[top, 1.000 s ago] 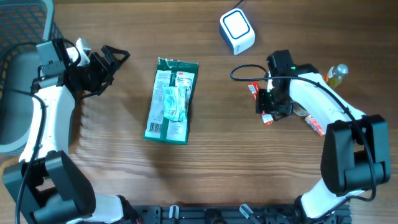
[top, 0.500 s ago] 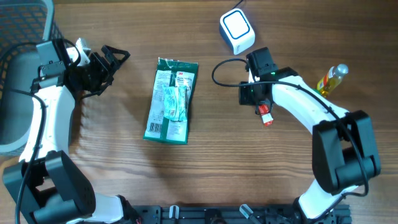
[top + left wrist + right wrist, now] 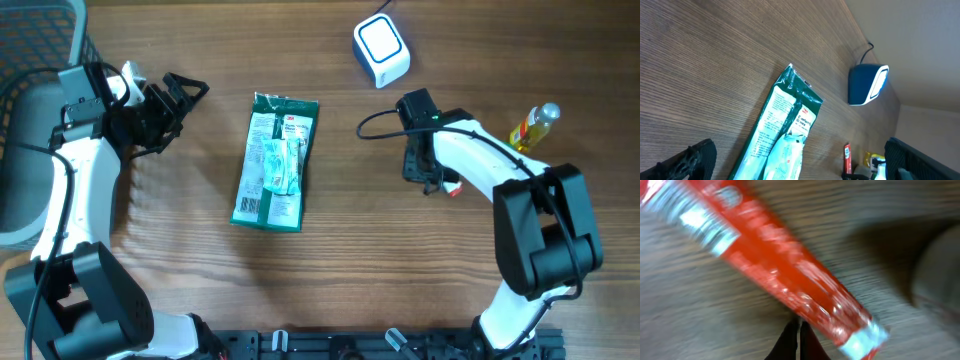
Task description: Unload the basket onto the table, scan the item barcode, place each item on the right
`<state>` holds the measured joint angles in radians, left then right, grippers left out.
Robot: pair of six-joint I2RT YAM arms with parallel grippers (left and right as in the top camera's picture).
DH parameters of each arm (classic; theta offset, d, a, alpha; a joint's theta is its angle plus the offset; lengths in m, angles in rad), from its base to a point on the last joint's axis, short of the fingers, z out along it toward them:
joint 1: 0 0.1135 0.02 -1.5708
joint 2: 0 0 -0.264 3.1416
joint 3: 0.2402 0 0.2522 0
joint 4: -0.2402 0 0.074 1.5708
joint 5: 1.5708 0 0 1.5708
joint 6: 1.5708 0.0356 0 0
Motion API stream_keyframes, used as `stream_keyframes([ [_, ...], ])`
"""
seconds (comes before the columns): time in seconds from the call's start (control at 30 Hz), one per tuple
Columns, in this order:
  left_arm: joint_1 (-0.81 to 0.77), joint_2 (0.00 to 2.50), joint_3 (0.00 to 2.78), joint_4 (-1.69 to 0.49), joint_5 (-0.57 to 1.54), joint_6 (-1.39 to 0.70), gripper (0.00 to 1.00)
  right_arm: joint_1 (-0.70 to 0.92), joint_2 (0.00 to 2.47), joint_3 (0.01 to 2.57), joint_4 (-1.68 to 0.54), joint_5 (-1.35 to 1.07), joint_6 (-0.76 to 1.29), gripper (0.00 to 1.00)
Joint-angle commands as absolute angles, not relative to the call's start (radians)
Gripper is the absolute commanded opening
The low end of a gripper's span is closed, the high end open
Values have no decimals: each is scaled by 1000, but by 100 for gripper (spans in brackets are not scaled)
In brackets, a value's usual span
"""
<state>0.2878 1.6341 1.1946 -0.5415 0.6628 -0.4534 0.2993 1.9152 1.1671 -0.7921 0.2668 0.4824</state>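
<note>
While the left gripper point(image 3: 185, 110) hangs with its fingers spread wide over the left side of the table point(image 3: 350, 260), close to a dark mesh basket point(image 3: 30, 40), the right gripper point(image 3: 432, 183) sits right of centre with its fingers pressed together. Their tips meet the lower edge of a red packet point(image 3: 780, 270), which runs slanted across the blurred wrist view; I cannot tell whether they pinch it. From above, only a bit of red peeks out beside the gripper. A white scanner point(image 3: 381, 51) stands toward the far edge, apart from the packet. A green packet point(image 3: 275, 160) lies flat between the arms. A yellow bottle point(image 3: 532, 125) lies tilted farther right.
</note>
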Motion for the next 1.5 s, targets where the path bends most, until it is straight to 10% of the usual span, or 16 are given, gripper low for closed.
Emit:
stream_keyframes([
  [0.0,300,1622,1204,-542,652,-450,100,262,1936,1164,-798,339,523,6],
  [0.23,300,1622,1204,-542,652,-450,100,252,1933,1240,-748,-128,172,10],
  [0.83,300,1622,1204,-542,652,-450,100,181,1949,1166,-582,313,344,4],
  [1.1,300,1622,1204,-542,652,-450,100,264,1754,1240,-641,-162,294,14],
  [1.27,300,1622,1204,-542,652,-450,100,404,1711,1237,-619,-342,443,26],
  [1.47,300,1622,1204,-542,652,-450,100,506,1713,1230,-537,-339,527,87],
])
